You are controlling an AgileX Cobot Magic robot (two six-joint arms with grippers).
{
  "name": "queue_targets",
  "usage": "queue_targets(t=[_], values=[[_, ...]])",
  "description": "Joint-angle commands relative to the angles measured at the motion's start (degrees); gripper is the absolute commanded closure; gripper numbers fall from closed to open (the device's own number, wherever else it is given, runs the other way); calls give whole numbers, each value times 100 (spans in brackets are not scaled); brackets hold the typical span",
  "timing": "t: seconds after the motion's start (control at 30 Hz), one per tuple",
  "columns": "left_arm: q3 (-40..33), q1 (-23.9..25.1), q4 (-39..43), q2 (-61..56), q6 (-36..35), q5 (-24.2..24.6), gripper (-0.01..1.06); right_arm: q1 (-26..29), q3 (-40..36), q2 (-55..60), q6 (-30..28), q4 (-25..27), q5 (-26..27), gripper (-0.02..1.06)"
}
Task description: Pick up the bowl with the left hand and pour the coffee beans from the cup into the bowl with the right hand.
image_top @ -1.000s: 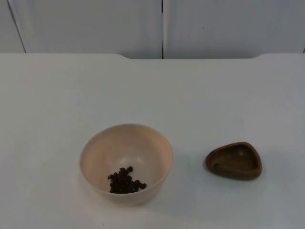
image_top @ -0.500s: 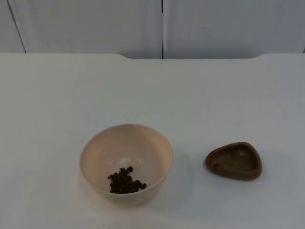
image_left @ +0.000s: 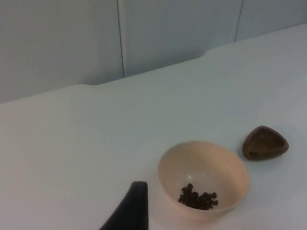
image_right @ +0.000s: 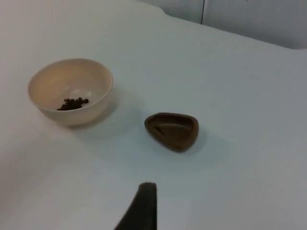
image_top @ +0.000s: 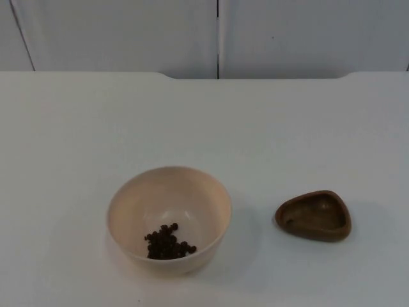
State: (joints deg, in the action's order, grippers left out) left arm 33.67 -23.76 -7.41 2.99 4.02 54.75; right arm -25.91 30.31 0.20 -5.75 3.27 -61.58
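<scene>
A cream bowl (image_top: 153,192) stands on the white table, left of the middle and near the front edge. A small heap of dark coffee beans (image_top: 168,243) lies in its bottom. To its right rests a brown, rounded-triangular cup (image_top: 314,215), upright and with no beans visible inside. My left gripper (image_left: 130,208) hovers well back from the bowl (image_left: 168,165), off to its left. My right gripper (image_right: 143,203) is held away from the cup (image_right: 172,130), on the cup's right, touching nothing. Both arms are moving down.
The white table (image_top: 204,121) ends at a grey partition wall (image_top: 217,35) at the back. Nothing else stands on it besides the bowl and the cup.
</scene>
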Motion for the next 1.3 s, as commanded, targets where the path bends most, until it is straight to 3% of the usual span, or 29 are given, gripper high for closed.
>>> queue_targets(t=[0.0, 0.27, 0.43, 1.27], values=[[-27, -30, 134, -160, 0, 138, 0, 3, -68, -20, -49, -34, -40, 19], [-68, -30, 483, -299, 0, 779, 0, 3, -68, -20, -49, -34, -40, 19], [-545, -30, 472, -299, -310, 721, 0, 3, -68, -20, -33, -45, -33, 19], [-532, -30, 471, -299, -305, 678, 0, 3, -68, -20, -7, -57, -33, 19]])
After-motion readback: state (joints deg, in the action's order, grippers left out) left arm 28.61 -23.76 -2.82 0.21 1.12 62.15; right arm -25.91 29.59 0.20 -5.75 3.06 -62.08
